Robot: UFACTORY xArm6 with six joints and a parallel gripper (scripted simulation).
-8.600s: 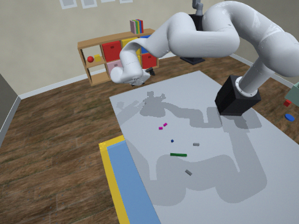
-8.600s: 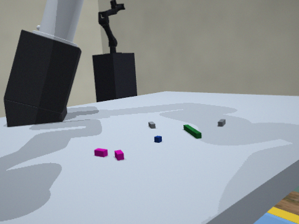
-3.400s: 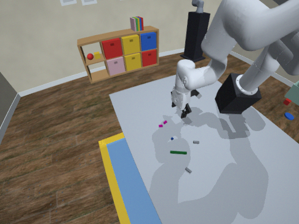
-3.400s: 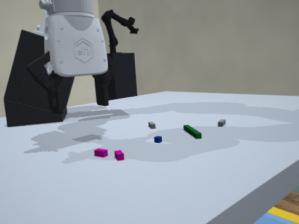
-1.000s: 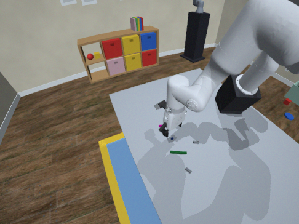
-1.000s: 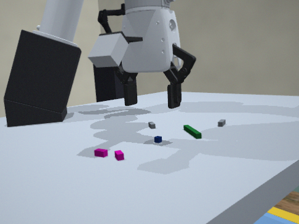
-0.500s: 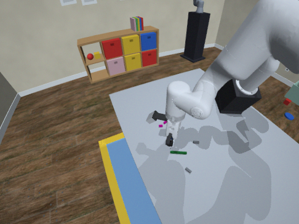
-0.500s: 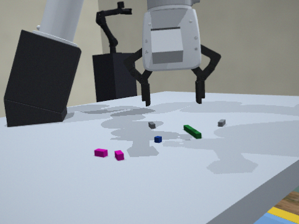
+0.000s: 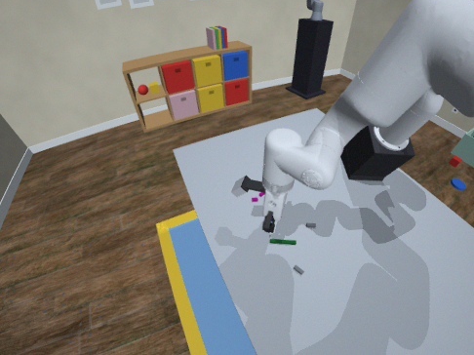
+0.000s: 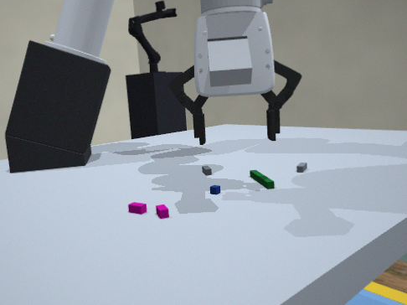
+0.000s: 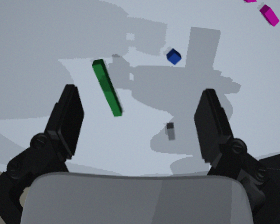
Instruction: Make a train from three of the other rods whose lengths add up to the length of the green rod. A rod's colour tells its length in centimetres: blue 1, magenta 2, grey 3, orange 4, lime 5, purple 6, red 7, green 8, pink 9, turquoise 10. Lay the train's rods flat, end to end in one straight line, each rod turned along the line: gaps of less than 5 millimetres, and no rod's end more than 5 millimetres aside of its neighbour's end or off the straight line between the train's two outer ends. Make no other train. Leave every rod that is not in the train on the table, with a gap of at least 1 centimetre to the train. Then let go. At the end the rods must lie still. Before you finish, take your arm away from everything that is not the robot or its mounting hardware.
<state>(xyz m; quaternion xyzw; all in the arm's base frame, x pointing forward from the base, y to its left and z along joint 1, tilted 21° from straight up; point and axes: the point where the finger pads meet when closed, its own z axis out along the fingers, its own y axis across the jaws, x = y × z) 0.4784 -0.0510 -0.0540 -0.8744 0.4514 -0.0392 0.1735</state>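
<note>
Green rod (image 9: 283,241) (image 10: 261,179) (image 11: 107,88), flat (magentas (image 10: 137,208) apart), untouched

The open hand (image 9: 258,204) (image 10: 237,141) (image 11: 139,100) hangs with fingers pointing down.

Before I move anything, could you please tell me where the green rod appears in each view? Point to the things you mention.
Green rod (image 9: 283,242) (image 10: 262,179) (image 11: 107,87):
Top: right of centre, below the middle.
Exterior: right of centre, below the middle.
Wrist: left of centre, upper half.
Shared landmark: a grey rod (image 9: 310,225) (image 10: 206,170) (image 11: 170,131).
</note>
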